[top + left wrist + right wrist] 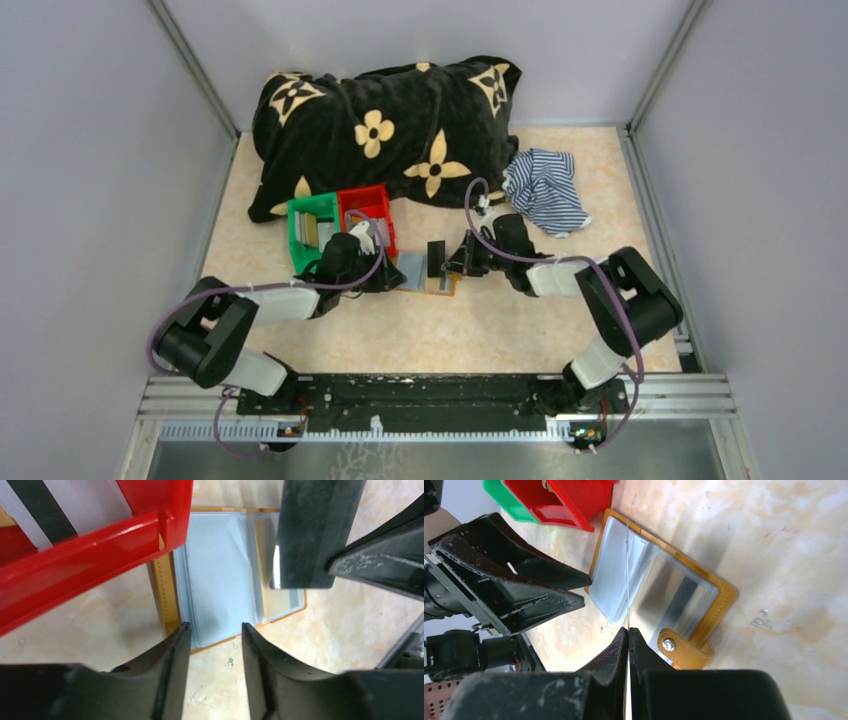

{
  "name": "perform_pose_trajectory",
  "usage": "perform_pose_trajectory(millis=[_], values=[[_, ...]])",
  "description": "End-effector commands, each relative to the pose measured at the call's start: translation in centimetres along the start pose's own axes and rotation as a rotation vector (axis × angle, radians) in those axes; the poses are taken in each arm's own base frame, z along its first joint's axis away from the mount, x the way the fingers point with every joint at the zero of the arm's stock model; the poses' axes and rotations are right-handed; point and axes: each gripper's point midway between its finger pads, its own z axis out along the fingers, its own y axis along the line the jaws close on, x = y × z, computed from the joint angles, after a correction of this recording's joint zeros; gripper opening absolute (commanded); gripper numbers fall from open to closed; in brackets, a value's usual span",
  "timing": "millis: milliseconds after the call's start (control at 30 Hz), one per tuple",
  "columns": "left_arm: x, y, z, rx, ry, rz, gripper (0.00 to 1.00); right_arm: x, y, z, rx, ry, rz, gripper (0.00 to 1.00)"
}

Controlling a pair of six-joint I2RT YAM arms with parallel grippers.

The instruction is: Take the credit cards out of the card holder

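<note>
With the card holder (215, 595) open just beside the red bin (90, 565), the right gripper (629, 640), clenched on a dark card (312, 530), should hold it out for the left gripper (214, 635), spread apart, to take.

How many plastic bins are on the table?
2. The green bin stands beside the red bin, on its left, before the flowered blanket. More could hide under it.

card holder (664, 587) 1 | held card (310, 530) 1 | red bin (362, 191) 1 | green bin (311, 204) 1 | cloth (545, 190) 1 | blanket (385, 125) 1
</note>
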Motion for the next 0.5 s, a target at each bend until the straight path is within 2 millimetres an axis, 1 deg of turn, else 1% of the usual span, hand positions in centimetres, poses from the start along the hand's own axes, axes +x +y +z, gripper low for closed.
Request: perform_pose_trajectory(millis=[0,100,233,333,400,467], values=[[-0.5,-2.0,-1.3,0.065,0.036,0.022,0.54,-2.5,0.5,-2.1,0.012,-0.068,-0.086,0.00],[-2.3,-5.7,-2.6,0.214,0.017,0.055,0.60,-3.6,1.8,-3.3,-0.031,-0.102,-0.109,0.00],[-4.5,-9.3,-4.8,0.363,-0.054,0.099,0.61,-4.1,4.5,-4.4,-0.129,-0.117,-0.128,0.00],[-5.4,-10.5,-5.7,0.416,-0.106,0.125,0.62,-4.3,6.4,-5.3,-0.206,-0.124,-0.140,0.00],[-5.8,-10.9,-5.8,0.434,-0.121,0.134,0.60,-4.4,7.2,-5.7,-0.235,-0.128,-0.143,0.00],[-5.8,-11.1,-5.7,0.445,-0.122,0.133,0.55,-4.3,8.2,-6.1,-0.278,-0.122,-0.144,0.00]])
